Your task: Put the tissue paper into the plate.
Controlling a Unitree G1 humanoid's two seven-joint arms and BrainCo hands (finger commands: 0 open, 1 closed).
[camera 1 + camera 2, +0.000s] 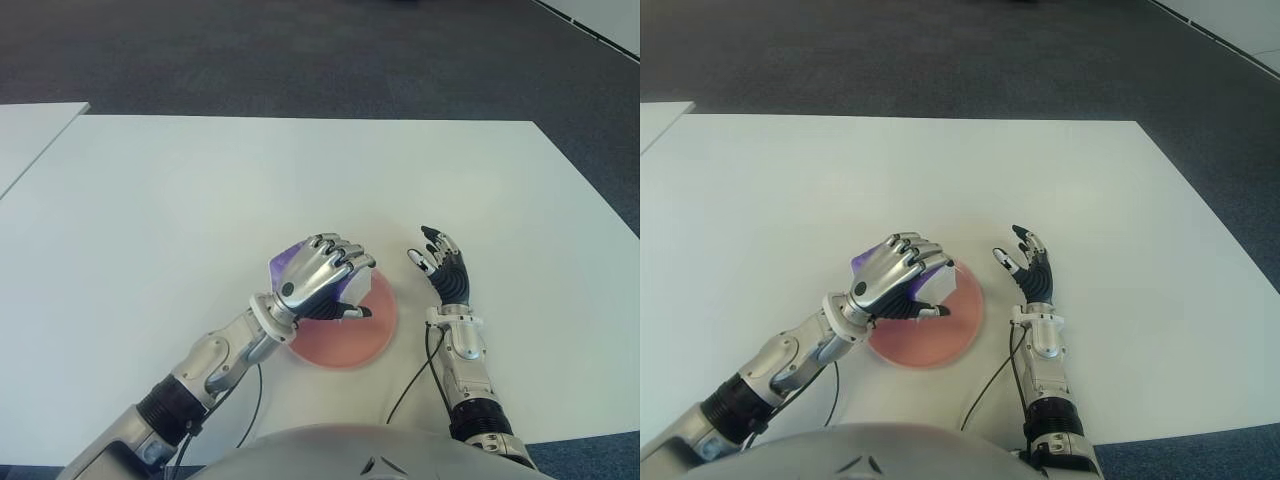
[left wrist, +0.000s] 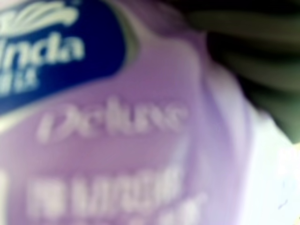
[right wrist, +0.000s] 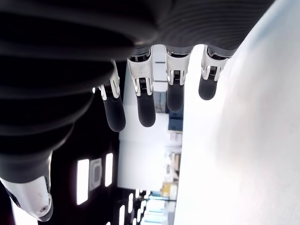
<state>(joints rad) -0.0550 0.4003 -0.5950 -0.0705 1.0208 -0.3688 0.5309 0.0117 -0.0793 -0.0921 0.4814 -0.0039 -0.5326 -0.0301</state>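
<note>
One pink plate point(image 1: 345, 340) sits on the white table point(image 1: 200, 200); above its rim the left hand point(image 1: 318, 278) clenches a purple tissue paper pack point(image 1: 287, 263) in its fingers. Just beside the plate, the right hand point(image 1: 443, 268) shows with fingers spread, holding nothing.

The white table point(image 1: 300, 170) lies bare ahead and to both sides of the 2 hands. Over the pink plate point(image 1: 350, 345), the left hand point(image 1: 318, 277) with its purple tissue pack point(image 1: 288, 263) covers the far-left part. The right hand point(image 1: 445, 268), fingers spread, stands just right of the plate.
</note>
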